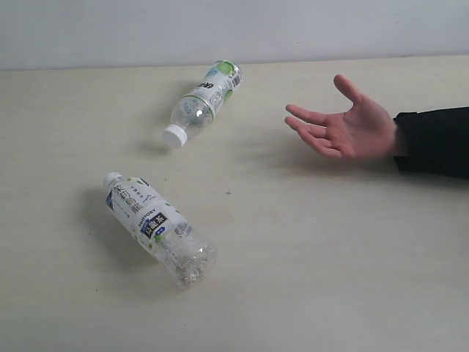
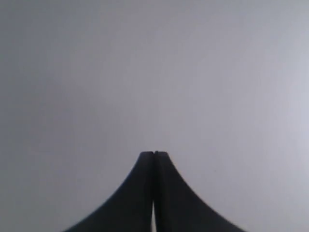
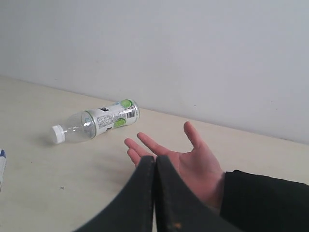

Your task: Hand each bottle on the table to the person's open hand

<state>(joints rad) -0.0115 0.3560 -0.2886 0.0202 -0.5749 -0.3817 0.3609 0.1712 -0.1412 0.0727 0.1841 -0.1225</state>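
Two clear bottles lie on their sides on the table (image 1: 308,242). One with a green-marked label (image 1: 204,101) lies at the back, white cap toward the front left; it shows again as the bottle (image 3: 96,121) in the right wrist view. One with a white and dark label (image 1: 157,226) lies at the front left. The person's open hand (image 1: 344,125) hovers palm up at the right, black cuff behind it. My right gripper (image 3: 155,157) is shut and empty, with the hand (image 3: 193,162) just beyond its tips. My left gripper (image 2: 154,153) is shut, facing a blank grey wall. Neither gripper appears in the exterior view.
A pale wall (image 1: 234,29) runs along the table's far edge. A tiny dark speck (image 1: 229,193) marks the table between the bottles. The person's black sleeve (image 1: 436,139) reaches in from the right edge.
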